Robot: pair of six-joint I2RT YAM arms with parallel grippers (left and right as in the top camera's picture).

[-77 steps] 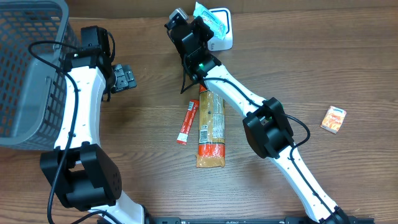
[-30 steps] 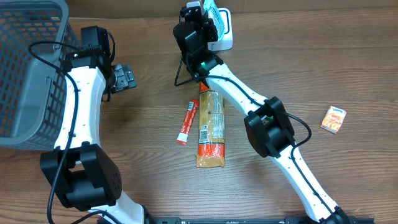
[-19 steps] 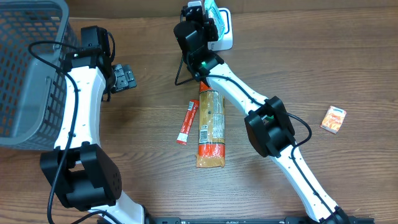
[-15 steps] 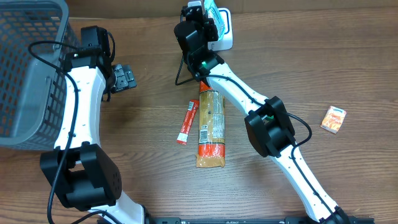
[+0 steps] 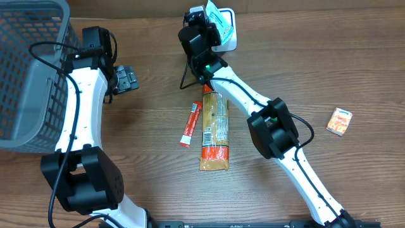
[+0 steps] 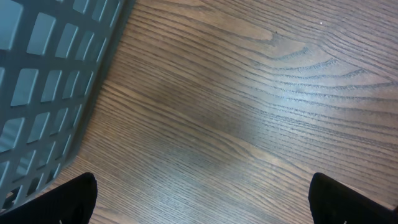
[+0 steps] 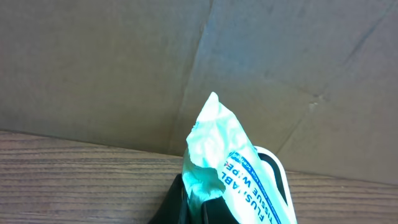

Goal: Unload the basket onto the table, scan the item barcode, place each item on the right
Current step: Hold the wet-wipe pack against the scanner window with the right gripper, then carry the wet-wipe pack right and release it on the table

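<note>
Clamping a teal wipes packet [image 5: 216, 14] tightly, the right gripper [image 5: 202, 23] holds it at the far middle of the table [image 5: 329, 63] — right by the white scanner [image 5: 228, 39]. The left gripper [image 5: 127, 80] hangs wide open and empty — near the grey basket [image 5: 25, 63] at left.

One each: basket [image 5: 28, 76], wipes pack [image 5: 214, 12], scanner [image 5: 230, 37], sachet [image 5: 190, 124], long packet [image 5: 214, 133], small box [image 5: 339, 121].

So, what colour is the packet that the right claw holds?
The packet is pale mint green with a blue printed band; the right wrist view shows it best.
</note>
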